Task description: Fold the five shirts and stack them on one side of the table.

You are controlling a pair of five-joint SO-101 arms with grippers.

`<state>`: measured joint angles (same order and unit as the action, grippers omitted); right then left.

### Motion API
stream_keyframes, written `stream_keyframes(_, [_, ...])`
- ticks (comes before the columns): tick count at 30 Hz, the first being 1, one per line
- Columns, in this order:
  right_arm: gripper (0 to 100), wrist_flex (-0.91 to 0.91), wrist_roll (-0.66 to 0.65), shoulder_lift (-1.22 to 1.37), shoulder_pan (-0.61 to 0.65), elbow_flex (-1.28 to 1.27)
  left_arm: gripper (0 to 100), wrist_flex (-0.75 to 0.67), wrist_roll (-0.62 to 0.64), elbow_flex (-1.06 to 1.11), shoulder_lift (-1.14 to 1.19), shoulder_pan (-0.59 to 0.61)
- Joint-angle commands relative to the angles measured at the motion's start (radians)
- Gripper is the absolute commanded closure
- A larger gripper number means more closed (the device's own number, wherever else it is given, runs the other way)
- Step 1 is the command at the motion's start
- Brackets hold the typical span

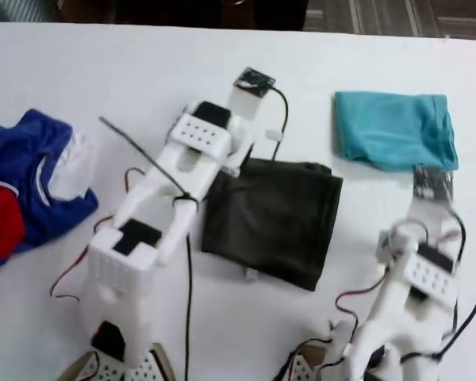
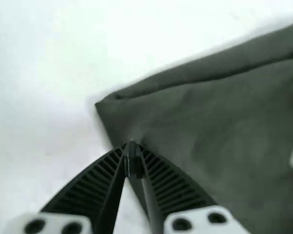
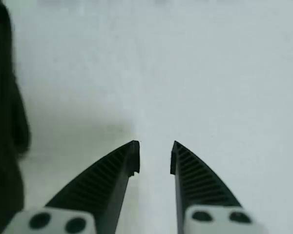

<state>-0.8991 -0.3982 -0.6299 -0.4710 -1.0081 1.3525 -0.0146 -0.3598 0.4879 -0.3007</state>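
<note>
Table (image 1: 79, 71): white top, smooth, matt with a faint sheen.
Dark shirt (image 1: 278, 218): soft cloth, matt, with a fine grain in the left wrist view.
Teal shirt (image 1: 393, 127): cloth, matt, lightly creased.
Blue shirt (image 1: 24, 159): cloth, matt, rumpled.
Red shirt (image 1: 0, 222): cloth, matt.
Left arm (image 1: 159, 198), right arm (image 1: 416, 278): white moulded plastic, smooth, satin.
Left gripper (image 2: 132, 156), right gripper (image 3: 155, 156): black plastic fingers, ribbed, matt, on white plastic bases.
Cables (image 1: 188, 278): black and red sheathing, smooth.
</note>
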Motion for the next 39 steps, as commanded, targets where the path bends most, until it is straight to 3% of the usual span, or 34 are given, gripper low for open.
stream_keyframes(1, [85.9,-0.226,0.058,0.093,0.151,0.287,97,0.098,-0.002,-0.012,-0.114,0.037])
stream_keyframes(5, [80.0,-0.306,0.063,0.231,0.282,0.466,97,0.110,-0.003,0.117,-0.189,0.066])
stream_keyframes(9, [79.3,-0.309,0.068,0.387,0.323,0.583,97,0.028,-0.005,0.348,-0.362,0.109])
stream_keyframes(16, [79.3,-0.328,0.068,0.631,0.337,0.784,97,-0.388,-0.155,0.926,-0.707,0.238])
stream_keyframes(19, [79.3,-0.394,0.068,0.711,0.384,0.878,97,-0.535,-0.203,1.079,-0.767,0.327])
stream_keyframes(26, [79.3,-0.449,0.068,0.855,0.469,1.008,97,-0.603,-0.207,1.139,-0.694,0.408])
stream_keyframes(36, [79.8,-0.441,0.063,1.020,0.437,1.057,97,-0.646,-0.201,1.124,-0.562,0.408])
stream_keyframes(39, [87.7,-0.429,0.060,1.035,0.433,1.057,97,-0.649,-0.199,1.127,-0.560,0.408])
